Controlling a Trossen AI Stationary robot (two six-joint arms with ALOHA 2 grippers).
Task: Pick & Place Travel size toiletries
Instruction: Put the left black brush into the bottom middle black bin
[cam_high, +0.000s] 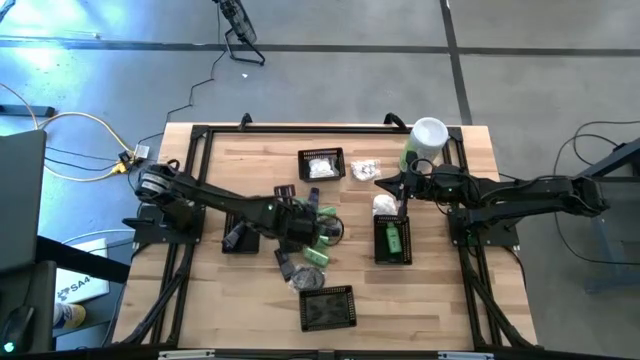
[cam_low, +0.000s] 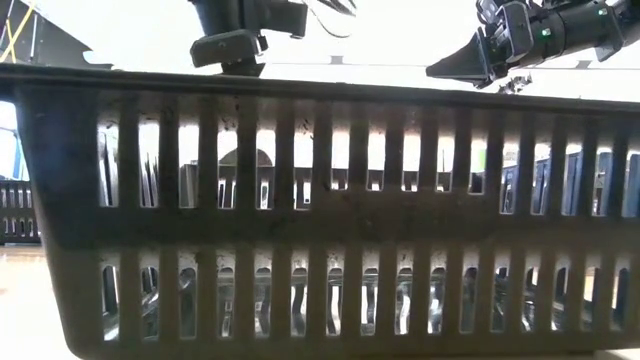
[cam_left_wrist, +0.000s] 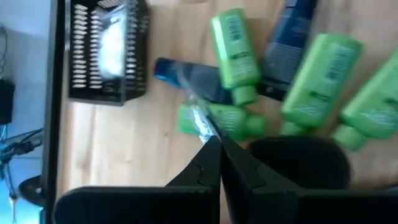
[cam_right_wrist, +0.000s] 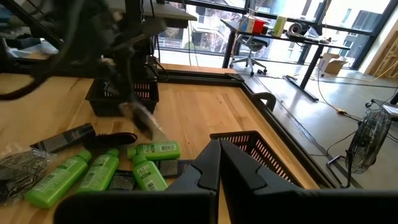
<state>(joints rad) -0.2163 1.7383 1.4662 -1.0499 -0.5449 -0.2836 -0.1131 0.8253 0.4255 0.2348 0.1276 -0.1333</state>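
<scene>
The wooden table (cam_high: 250, 160) carries four black mesh baskets (cam_high: 327, 306). The one beside the right gripper (cam_high: 381, 184) holds one green bottle (cam_high: 393, 238), lengthwise; the far one holds white packets (cam_high: 321, 168). Just ahead of the left gripper (cam_left_wrist: 214, 140), four green bottles (cam_left_wrist: 235, 48) lie flat, caps toward its tips, among dark tubes (cam_left_wrist: 286, 37). Both grippers are closed, the left holding a thin clear plastic-wrapped item, the right nothing.
</scene>
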